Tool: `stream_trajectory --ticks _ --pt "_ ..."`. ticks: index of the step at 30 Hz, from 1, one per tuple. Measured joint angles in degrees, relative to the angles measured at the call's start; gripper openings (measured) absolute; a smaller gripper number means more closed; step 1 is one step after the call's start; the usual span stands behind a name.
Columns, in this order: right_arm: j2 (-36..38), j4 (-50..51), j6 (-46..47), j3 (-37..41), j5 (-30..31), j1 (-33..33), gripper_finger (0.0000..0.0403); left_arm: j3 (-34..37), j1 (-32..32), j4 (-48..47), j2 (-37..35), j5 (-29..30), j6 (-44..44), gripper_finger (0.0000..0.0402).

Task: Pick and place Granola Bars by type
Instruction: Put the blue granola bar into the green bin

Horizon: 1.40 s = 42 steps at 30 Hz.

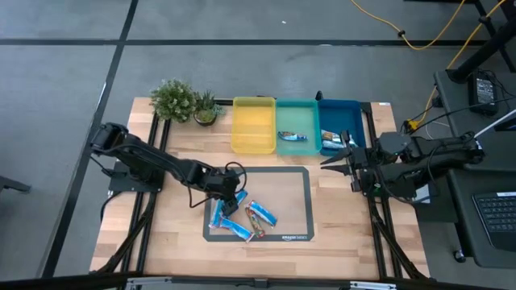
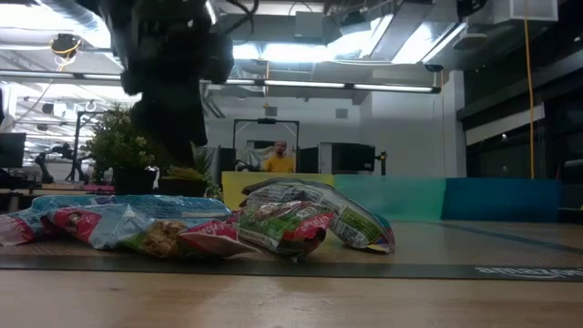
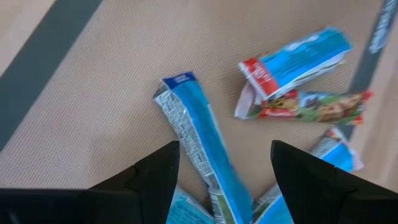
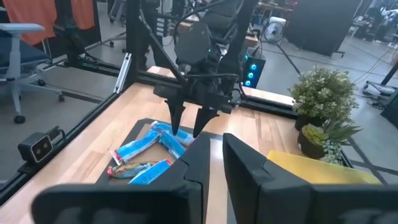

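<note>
Wooden counter [image 1: 177, 242]: two trays hold bars; yellow tray [image 1: 253, 126] empty. Left tool [image 1: 235, 196], wide, over remaining bars [image 1: 242, 219]. Right tool [image 1: 337, 156] narrow, waiting.

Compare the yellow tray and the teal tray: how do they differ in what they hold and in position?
The yellow tray looks empty; the teal tray holds one blue bar. The yellow tray stands next to the plants; the teal tray stands in the middle, between the yellow tray and the blue tray. They differ in colour too; both look like the same rectangular shape and size, side by side at the table's far edge.
</note>
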<state>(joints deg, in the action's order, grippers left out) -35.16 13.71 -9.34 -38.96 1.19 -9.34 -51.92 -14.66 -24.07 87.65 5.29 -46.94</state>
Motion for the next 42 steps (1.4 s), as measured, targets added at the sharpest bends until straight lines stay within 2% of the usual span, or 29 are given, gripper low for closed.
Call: stream_trajectory --ticks 8,18,23,30,34,36,42 --pt "0.0 0.6 0.1 0.0 0.0 0.0 0.0049 0.0 0.0 0.5 4.8 -0.2 0.1 0.0242" --pt "0.0 1.0 0.7 0.0 -1.4 0.0 0.0049 0.0 -0.7 6.6 11.2 -2.9 -1.1 0.0232" --pt "0.0 1.0 1.4 0.0 -1.5 0.0 0.0049 -0.1 -1.0 6.0 11.5 -1.3 -1.8 0.0182" --pt "0.0 1.0 1.4 0.0 -1.5 0.0 0.0049 0.0 -1.0 5.8 11.7 -1.0 -2.4 0.007" --pt "0.0 1.0 1.4 0.0 -1.5 0.0 0.0049 -0.2 -1.0 5.8 11.7 -1.5 -3.3 0.0019" --pt "0.0 1.1 1.4 0.0 -1.5 0.0 0.0049 -0.9 -0.9 5.3 11.8 -2.0 -2.7 0.0007" --pt "0.0 1.5 1.4 0.0 -1.5 0.0 0.0049 -6.6 -0.9 2.5 11.4 -5.5 2.8 0.001"
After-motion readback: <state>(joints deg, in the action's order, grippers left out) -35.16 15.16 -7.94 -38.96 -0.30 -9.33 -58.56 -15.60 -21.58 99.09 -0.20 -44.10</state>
